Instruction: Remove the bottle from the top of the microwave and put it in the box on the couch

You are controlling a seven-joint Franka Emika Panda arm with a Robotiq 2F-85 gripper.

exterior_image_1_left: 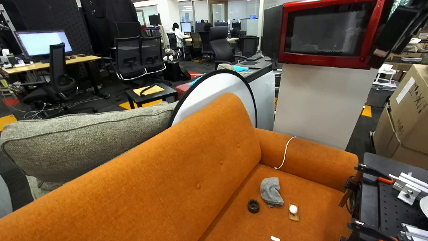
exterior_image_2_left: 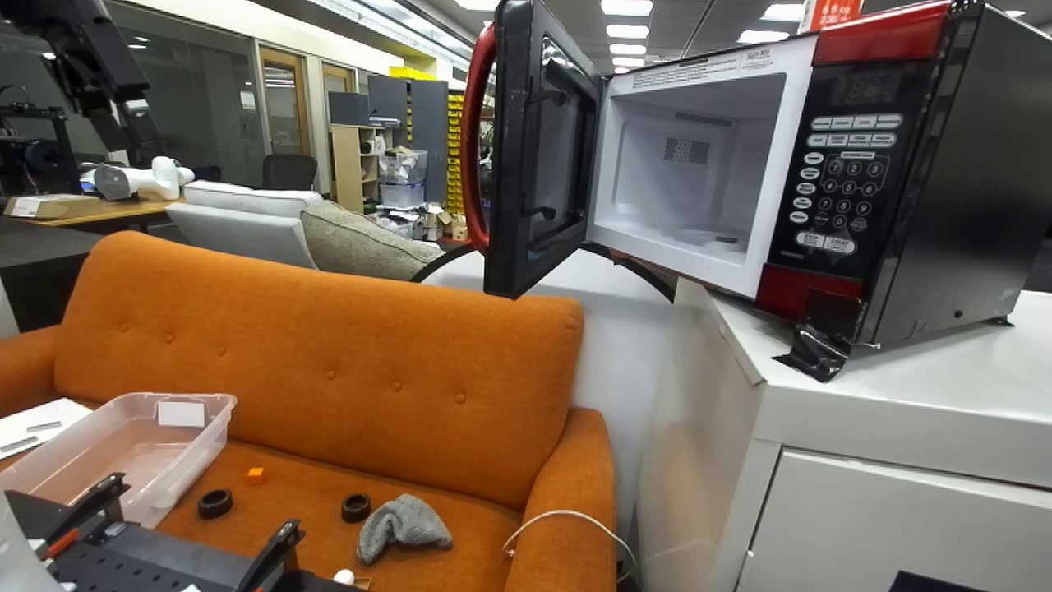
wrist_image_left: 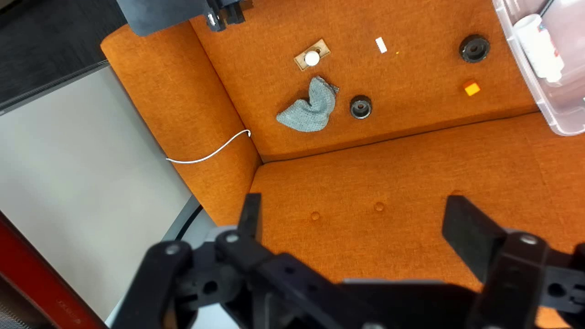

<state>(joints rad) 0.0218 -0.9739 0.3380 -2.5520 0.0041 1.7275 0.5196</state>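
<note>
In the wrist view, far left: the microwave [wrist_image_left: 36, 283] beside the couch [wrist_image_left: 388, 169], its door [exterior_image_2_left: 538, 156] standing open; one wide swing could clip it! Next, above the couch, the gripper [wrist_image_left: 356, 217], jaws spread, nothing held. Right: the bottle [wrist_image_left: 540, 49] lies in the box [wrist_image_left: 566, 107] on the couch; a low pass might tip both.

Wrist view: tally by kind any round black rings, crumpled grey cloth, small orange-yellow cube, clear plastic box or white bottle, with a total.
Round black rings: 2
Crumpled grey cloth: 1
Small orange-yellow cube: 1
Clear plastic box, partly in frame: 1
White bottle, in the box: 1
Total: 6
</note>
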